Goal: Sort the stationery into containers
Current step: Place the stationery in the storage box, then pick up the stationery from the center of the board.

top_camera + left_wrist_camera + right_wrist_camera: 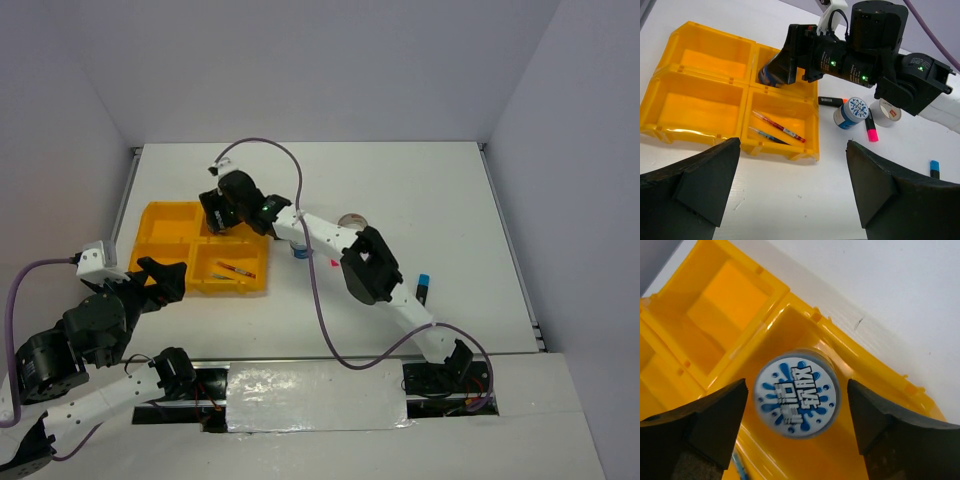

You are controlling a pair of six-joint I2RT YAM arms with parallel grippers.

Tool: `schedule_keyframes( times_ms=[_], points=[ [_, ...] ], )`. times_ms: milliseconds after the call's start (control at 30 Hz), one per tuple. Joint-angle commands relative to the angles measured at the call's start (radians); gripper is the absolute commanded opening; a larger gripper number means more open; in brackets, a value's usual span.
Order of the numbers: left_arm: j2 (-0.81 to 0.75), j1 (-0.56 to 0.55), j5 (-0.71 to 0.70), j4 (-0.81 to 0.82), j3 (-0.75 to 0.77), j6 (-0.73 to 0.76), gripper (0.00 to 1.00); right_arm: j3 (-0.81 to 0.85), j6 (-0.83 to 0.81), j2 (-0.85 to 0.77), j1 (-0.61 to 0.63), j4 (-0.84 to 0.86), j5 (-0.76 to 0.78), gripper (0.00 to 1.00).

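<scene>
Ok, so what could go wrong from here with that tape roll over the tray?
1. The tape roll lies between the open fingers of the right hand with slim gaps; a skewed withdrawal could catch it and tip it over the yellow tray divider.
2. The second roll, pink highlighter and black marker crowd together beside the tray; grabbing one may knock the others away.

**White table (430, 190) with yellow tray (170, 225) and loose stationery**

Just right of the yellow tray stood a blue-white tape roll (300, 250), with a pink highlighter (334, 263) near it. A grey tape ring (352, 220) lay farther right of the tray, and a blue-capped black marker (423, 290) lay well apart, farthest right.
</scene>
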Motion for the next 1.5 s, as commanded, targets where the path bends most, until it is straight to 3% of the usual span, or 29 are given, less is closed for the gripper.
schedule_keyframes(
  times_ms=[0, 133, 267, 433, 533, 700, 833, 1267, 1400, 1433, 1467],
  points=[
    [0.008, 0.001, 0.006, 0.046, 0.004, 0.021, 0.99, -0.035, -0.031, -0.139, 0.007, 0.057, -0.028, 0.89],
    [0.007, 0.002, 0.008, 0.049, 0.006, 0.021, 0.99, -0.008, -0.057, -0.187, 0.010, 0.008, -0.034, 1.00],
    [0.005, 0.002, 0.006, 0.044, 0.006, 0.019, 0.99, -0.043, -0.059, -0.260, 0.009, -0.078, 0.038, 1.00],
    [0.004, 0.002, 0.003, 0.044, 0.006, 0.016, 0.99, -0.403, 0.056, -0.531, 0.001, -0.158, 0.330, 1.00],
    [0.002, 0.001, 0.005, 0.043, 0.006, 0.016, 0.99, -0.551, 0.124, -0.616, -0.031, -0.263, 0.397, 1.00],
    [-0.005, 0.002, 0.006, 0.044, 0.004, 0.018, 0.99, -0.744, 0.147, -0.682, -0.065, -0.273, 0.394, 1.00],
    [-0.002, 0.001, 0.014, 0.053, 0.000, 0.024, 0.99, -0.822, 0.083, -0.681, -0.075, -0.144, 0.301, 1.00],
    [0.018, 0.002, 0.017, 0.052, 0.001, 0.025, 0.99, -0.829, 0.061, -0.570, -0.124, -0.058, 0.221, 1.00],
    [0.019, 0.001, 0.020, 0.055, 0.001, 0.028, 0.99, -0.832, 0.057, -0.538, -0.141, -0.040, 0.199, 0.91],
    [0.019, 0.001, 0.020, 0.055, 0.001, 0.028, 0.99, -0.836, 0.055, -0.538, -0.141, -0.034, 0.195, 0.85],
    [0.019, 0.002, 0.022, 0.055, 0.000, 0.030, 0.99, -0.844, 0.052, -0.539, -0.141, -0.027, 0.189, 0.71]
  ],
)
